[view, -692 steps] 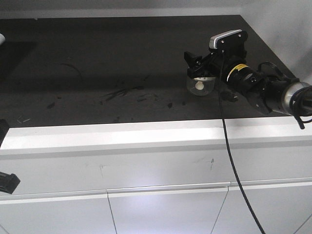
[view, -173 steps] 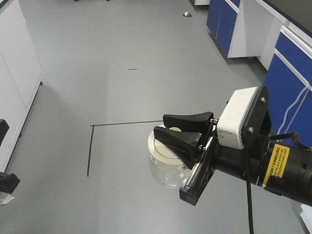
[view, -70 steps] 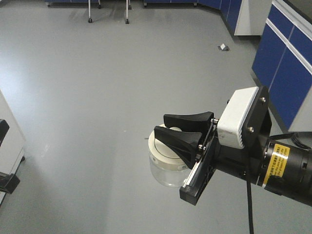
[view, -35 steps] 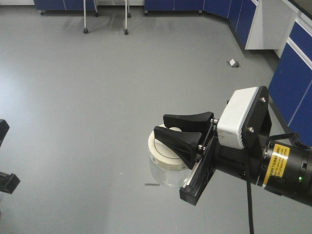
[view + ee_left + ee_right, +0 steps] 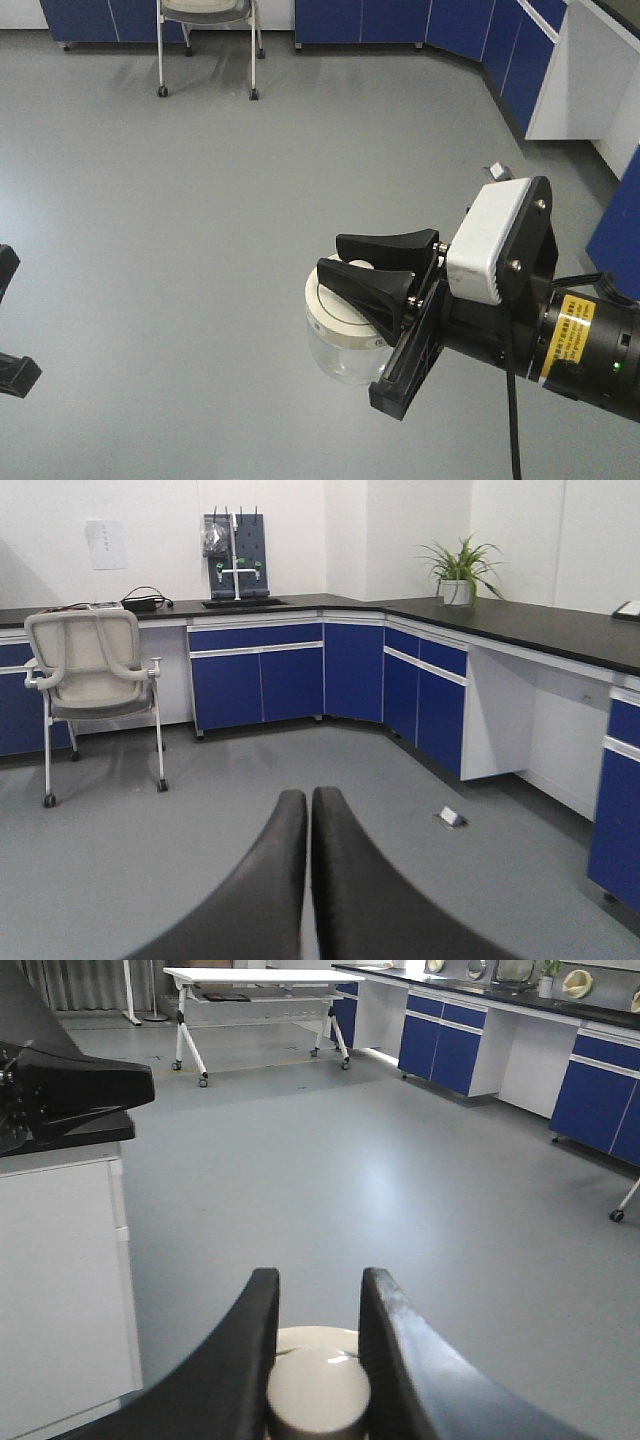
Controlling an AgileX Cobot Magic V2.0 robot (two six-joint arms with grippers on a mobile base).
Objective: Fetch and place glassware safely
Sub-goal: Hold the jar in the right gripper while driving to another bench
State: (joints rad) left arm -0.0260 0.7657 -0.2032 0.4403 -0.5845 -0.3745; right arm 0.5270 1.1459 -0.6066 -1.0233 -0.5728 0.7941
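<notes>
Glassware point(image 5: 345, 345), a lidded jar, hangs mid-air over the floor point(image 5: 200, 200), the right tool point(image 5: 332, 255) clamped on its lid knob point(image 5: 318, 1392), likely to spare the fragile glass. The left tool point(image 5: 308, 810) is closed on nothing.

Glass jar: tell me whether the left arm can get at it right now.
Probably not: the left gripper is shut and sits far off to the side, while the right gripper clamps the glass jar by its lid knob.
</notes>
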